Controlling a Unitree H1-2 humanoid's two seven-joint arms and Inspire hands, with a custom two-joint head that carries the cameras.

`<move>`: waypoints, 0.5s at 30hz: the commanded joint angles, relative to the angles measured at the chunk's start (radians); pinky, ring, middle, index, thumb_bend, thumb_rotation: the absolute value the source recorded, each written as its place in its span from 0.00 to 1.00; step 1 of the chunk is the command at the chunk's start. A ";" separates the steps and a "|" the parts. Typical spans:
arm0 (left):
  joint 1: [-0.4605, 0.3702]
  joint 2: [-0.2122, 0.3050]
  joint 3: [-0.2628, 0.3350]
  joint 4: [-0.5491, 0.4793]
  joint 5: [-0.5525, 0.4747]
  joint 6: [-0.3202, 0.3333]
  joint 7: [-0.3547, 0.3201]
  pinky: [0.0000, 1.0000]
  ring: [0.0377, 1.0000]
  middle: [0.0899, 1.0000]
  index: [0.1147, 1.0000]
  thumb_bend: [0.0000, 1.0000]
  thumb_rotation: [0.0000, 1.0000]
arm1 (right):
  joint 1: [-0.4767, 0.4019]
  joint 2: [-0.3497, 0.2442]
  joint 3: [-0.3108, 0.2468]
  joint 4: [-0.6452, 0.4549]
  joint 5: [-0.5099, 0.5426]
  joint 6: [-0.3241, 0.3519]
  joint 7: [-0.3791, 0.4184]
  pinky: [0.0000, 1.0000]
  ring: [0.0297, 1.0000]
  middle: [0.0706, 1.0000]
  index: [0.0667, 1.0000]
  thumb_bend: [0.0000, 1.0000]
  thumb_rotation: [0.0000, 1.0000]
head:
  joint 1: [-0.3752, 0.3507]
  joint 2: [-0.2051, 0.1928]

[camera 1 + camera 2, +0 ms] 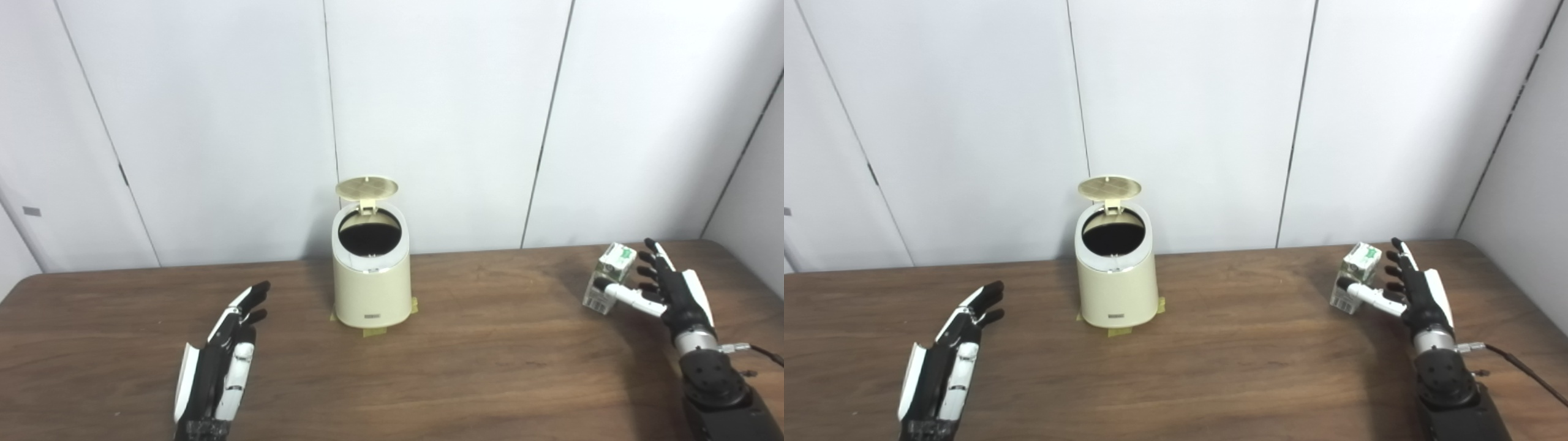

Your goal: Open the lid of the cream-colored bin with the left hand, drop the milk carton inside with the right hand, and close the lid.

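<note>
The cream-colored bin (pixel 371 288) stands at the middle back of the table with its round lid (pixel 367 187) flipped up and its dark inside showing. The white and green milk carton (pixel 606 277) stands a little tilted on the table at the right. My right hand (pixel 664 288) is beside it with the fingers stretched out behind the carton and the thumb lying across its front; the hand is not closed on it. My left hand (pixel 223 361) is open and empty, raised over the table to the front left of the bin and well apart from it.
Yellow tape tabs (pixel 373 331) hold the bin's base to the brown wooden table (pixel 490 367). A white panelled wall runs right behind the table. A thin cable (pixel 765 355) trails from my right wrist.
</note>
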 commanded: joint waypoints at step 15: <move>0.053 0.019 0.006 0.037 0.034 -0.022 0.000 0.82 0.88 0.87 0.84 0.34 0.87 | -0.138 -0.040 0.003 0.163 0.057 -0.110 0.010 0.76 0.80 0.83 0.85 1.00 0.55 | 0.003 0.005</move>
